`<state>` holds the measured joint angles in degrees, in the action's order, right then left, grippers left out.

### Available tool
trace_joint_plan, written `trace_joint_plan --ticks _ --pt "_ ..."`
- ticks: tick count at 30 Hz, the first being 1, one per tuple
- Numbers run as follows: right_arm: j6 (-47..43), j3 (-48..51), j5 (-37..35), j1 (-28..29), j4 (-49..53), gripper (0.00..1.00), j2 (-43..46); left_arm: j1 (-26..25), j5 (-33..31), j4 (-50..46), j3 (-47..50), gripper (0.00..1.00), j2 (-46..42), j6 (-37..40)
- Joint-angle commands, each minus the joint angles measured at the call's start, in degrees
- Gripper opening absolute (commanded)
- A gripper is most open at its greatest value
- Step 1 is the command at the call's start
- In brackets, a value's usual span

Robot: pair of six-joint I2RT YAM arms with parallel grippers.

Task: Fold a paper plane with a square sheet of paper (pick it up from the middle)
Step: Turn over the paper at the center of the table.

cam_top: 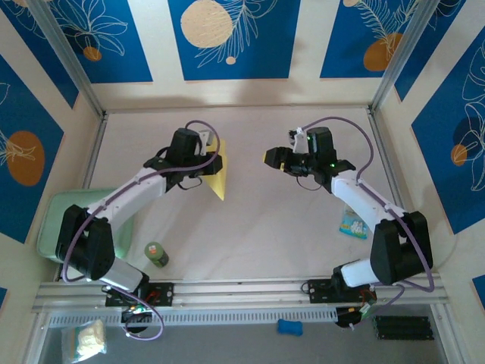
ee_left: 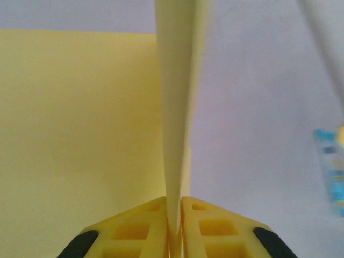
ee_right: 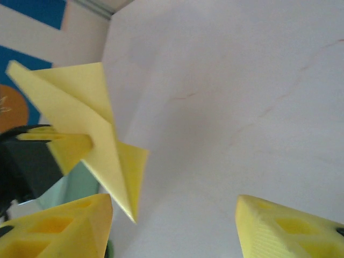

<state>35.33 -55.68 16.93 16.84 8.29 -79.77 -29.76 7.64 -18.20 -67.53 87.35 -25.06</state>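
- Our left gripper [ee_left: 174,228] pinched the paper plane [ee_right: 110,145] by its centre fold, keeping the wings together, we judged.
- Our right gripper [ee_right: 174,226] stood open, empty, well apart.

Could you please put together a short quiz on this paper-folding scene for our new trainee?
1. True or false: the right gripper is shut on the paper plane.
2. Which gripper pinches the plane? A) left gripper B) right gripper C) both
3. What lies on the table beside the right arm?
Key: 1 false, its jaws stand open, apart from the plane; 2 A; 3 a small blue-green packet.
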Motion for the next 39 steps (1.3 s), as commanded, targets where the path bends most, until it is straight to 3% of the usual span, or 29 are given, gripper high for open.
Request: trace_joint_plan --ticks 1,9,16,25,39 --pt "-4.04 1.53 -7.53 -0.32 4.42 0.64 3.26 -2.97 -18.56 -19.21 -6.52 0.14 4.74 10.27" --pt "-3.67 4.84 -13.06 -0.76 5.90 0.65 7.79 -9.90 -45.46 -32.37 -22.46 0.14 21.31 14.45" --pt "-3.39 7.30 -14.11 -1.88 7.88 0.64 10.89 -12.54 -55.51 -32.45 -28.93 0.13 33.29 15.92" --pt "-2.63 10.96 -14.69 -3.48 8.05 0.64 14.98 -14.01 -57.88 -30.85 -32.58 0.15 42.63 14.42" --pt "0.30 11.89 -13.58 -3.61 6.49 0.63 13.43 -14.76 -50.31 -27.61 -29.65 0.22 44.35 9.81"
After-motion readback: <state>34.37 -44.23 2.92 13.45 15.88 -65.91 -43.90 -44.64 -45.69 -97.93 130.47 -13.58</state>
